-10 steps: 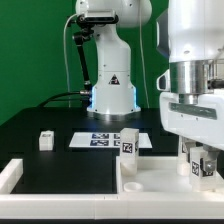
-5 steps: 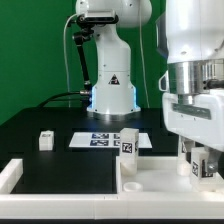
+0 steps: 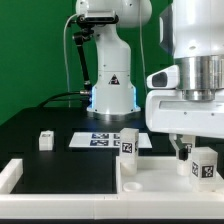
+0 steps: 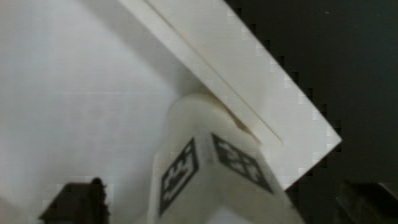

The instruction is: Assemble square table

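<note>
The gripper [image 3: 186, 148] hangs over the square panel [image 3: 160, 176] at the desk's front edge, beside an upright leg [image 3: 203, 164]. Its jaws are apart.

Another leg [image 3: 128, 142] stands on the panel's far corner.

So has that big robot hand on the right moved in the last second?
Yes. The gripper has turned: against the fixed marker board, its body faces a different way in the exterior view.
</note>
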Controlling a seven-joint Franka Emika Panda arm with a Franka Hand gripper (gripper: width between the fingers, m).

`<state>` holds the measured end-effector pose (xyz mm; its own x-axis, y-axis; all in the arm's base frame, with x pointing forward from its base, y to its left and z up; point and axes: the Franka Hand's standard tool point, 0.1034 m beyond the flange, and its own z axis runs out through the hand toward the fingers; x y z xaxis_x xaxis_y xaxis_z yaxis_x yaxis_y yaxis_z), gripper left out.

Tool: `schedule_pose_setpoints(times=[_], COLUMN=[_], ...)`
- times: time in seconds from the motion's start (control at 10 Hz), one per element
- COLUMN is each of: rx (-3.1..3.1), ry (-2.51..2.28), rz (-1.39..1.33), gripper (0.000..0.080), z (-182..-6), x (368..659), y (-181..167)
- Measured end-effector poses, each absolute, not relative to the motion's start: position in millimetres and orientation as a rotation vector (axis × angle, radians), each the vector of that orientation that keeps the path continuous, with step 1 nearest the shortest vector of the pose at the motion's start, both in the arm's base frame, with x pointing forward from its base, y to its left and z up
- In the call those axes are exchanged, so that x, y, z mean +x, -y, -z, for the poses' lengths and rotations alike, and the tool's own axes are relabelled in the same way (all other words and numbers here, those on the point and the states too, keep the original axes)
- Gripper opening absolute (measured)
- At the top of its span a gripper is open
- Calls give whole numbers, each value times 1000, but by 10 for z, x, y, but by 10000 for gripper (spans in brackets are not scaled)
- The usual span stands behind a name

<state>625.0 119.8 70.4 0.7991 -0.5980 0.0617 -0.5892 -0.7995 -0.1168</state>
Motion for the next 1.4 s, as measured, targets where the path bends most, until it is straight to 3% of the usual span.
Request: schedule_pose_setpoints(times=[0.4, 0.5, 0.8, 1.0, 1.4], rx=[-3113, -3109, -3096, -3071, -2843], ry=[30, -54, -199, -376, -1165], rz=[234, 232, 230, 226, 156], gripper=[649, 649, 288, 288, 288], z=[-706, -703, -703, -701, -703], x=[6323, 6322, 6321, 6320, 6311], y=[-1154, -1152, -1153, -1153, -1142])
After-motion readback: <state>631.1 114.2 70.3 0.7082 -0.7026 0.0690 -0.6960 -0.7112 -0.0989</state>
